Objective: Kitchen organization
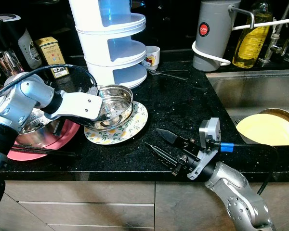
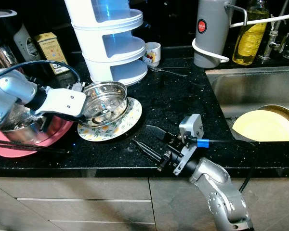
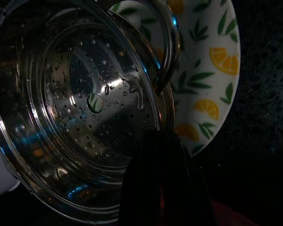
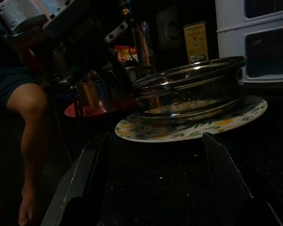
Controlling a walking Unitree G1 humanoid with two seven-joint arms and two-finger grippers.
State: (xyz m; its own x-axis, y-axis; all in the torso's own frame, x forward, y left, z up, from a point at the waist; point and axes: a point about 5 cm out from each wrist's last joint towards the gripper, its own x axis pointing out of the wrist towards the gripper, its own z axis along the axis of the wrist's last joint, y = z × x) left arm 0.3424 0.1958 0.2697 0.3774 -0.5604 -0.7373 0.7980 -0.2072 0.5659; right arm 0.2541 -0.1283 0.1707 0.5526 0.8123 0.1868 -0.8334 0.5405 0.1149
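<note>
A perforated steel steamer pan rests tilted on a lemon-patterned plate in the middle of the black counter. My left gripper reaches in from the left and is shut on the pan's near rim. In the left wrist view one black finger overlaps the inside of the pan. My right gripper hovers open just above the counter's front edge, pointing at the plate and a short way from it, with nothing between its fingers.
A pink plate carrying a steel bowl and chopsticks sits at the left. Behind stand a white tiered container, a cup, a grey jug and an oil bottle. The sink holds a yellow plate. A person's leg is nearby.
</note>
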